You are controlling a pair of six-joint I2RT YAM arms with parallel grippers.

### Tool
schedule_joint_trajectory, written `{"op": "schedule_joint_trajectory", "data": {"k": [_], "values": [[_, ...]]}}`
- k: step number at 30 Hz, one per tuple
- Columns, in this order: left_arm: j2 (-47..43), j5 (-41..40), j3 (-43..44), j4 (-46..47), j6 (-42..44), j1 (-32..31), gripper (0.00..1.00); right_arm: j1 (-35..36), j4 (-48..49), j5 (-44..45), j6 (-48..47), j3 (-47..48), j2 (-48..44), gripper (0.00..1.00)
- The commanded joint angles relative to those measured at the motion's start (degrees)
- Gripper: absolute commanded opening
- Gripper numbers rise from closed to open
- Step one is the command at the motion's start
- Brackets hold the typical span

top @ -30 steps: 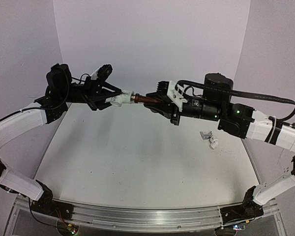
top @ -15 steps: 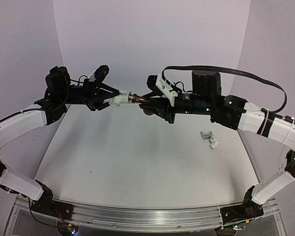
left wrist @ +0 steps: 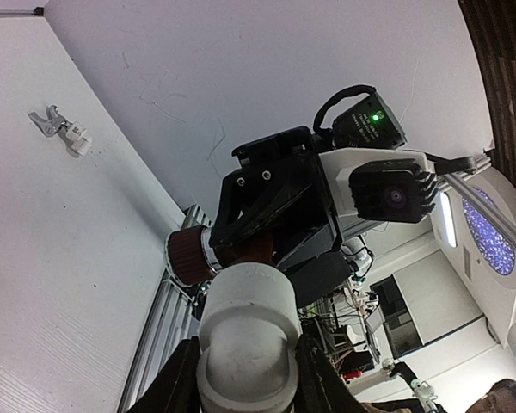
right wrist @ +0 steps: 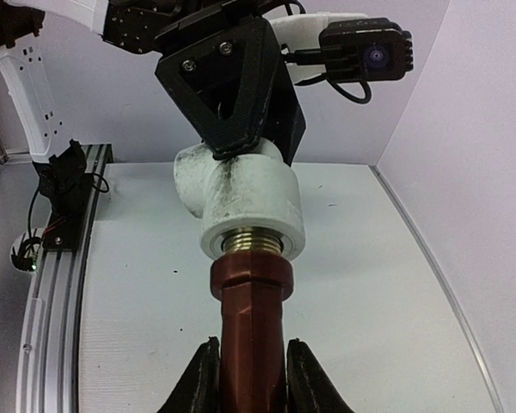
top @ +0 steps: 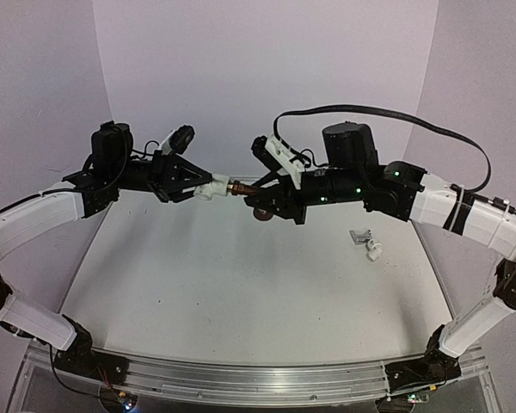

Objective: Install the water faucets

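The reddish-brown faucet [right wrist: 251, 314] was held in the air above the far part of the table [top: 241, 292], roughly midway between the two arms. Its brass-coloured threaded end sat in the mouth of a white elbow fitting [right wrist: 245, 206], with a band of thread showing between the fitting's rim and the faucet's brown hexagonal collar. In the top view the faucet lay nearly level, and its round knob [top: 260, 213] hung on the underside.

The right gripper [top: 265, 191] was clamped on the faucet's body, its two dark fingers pressed against opposite sides of the brown shaft. The left gripper [top: 198, 187] came in from the opposite side and pinched the white elbow fitting between its narrow-set fingers, at the bend away from the faucet. Both arms reached inward and upward so that the two grippers faced each other nose to nose, with only the joined parts between them.

The chrome faucet [top: 359, 236] lay on the table well to the right, below the right forearm and apart from both grippers. A small white piece [top: 375, 251] lay touching it on the near side. This may have been a fitting joined to it, but it was too small in every view to be sure. A metal rail [top: 241, 383] ran along the table's near edge between the arm bases.
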Motion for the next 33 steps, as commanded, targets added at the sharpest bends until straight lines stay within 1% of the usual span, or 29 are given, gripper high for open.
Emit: {"op": "schedule_joint_trajectory", "data": {"k": [1, 3, 6, 9, 12, 14, 17, 20, 24, 30, 33], "values": [[0.6, -2.6, 2.9, -1.8, 3.6, -2.0, 0.0, 1.8, 13.7, -8.5, 6.3, 3.2, 1.8, 0.0], [0.1, -2.8, 2.7, -1.8, 4.3, -2.0, 0.0, 1.7, 16.0, -9.8, 8.4, 2.5, 2.3, 0.0], [-0.5, -2.8, 2.1, -1.8, 6.0, -2.0, 0.0, 0.9, 17.1, -12.4, 11.5, 3.0, 3.0, 0.0], [-0.9, -3.3, 2.0, -3.9, 9.1, -2.0, 0.0, -0.4, 18.0, -14.7, 15.2, 3.5, 3.5, 0.0], [-1.6, -5.0, 2.2, -7.3, 13.9, -2.1, 0.0, -1.6, 19.1, -16.7, 19.3, 4.3, 4.4, 0.0], [-2.2, -5.3, 2.4, -7.6, 16.4, -2.2, 0.0, -2.4, 20.2, -18.8, 21.9, 4.6, 4.9, 0.0], [-2.5, -5.5, 3.2, -10.9, 20.3, -2.2, 0.0, -3.8, 22.3, -22.1, 26.4, 5.0, 5.9, 0.0], [-2.9, -6.7, 4.0, -14.0, 25.8, -2.5, 0.0, -4.4, 24.3, -24.3, 30.1, 5.7, 7.1, 0.0], [-5.1, -6.6, 3.0, -14.3, 33.2, -3.3, 0.0, -5.7, 29.7, -29.0, 36.9, 6.0, 9.1, 0.0], [-6.6, -4.2, 2.3, -14.7, 41.7, -3.5, 0.0, -6.6, 34.0, -35.7, 44.6, 8.7, 13.1, 0.0], [-7.4, -4.5, 1.5, -15.4, 45.8, -3.7, 0.0, -7.0, 35.7, -39.1, 49.3, 10.6, 15.3, 0.0]]}}
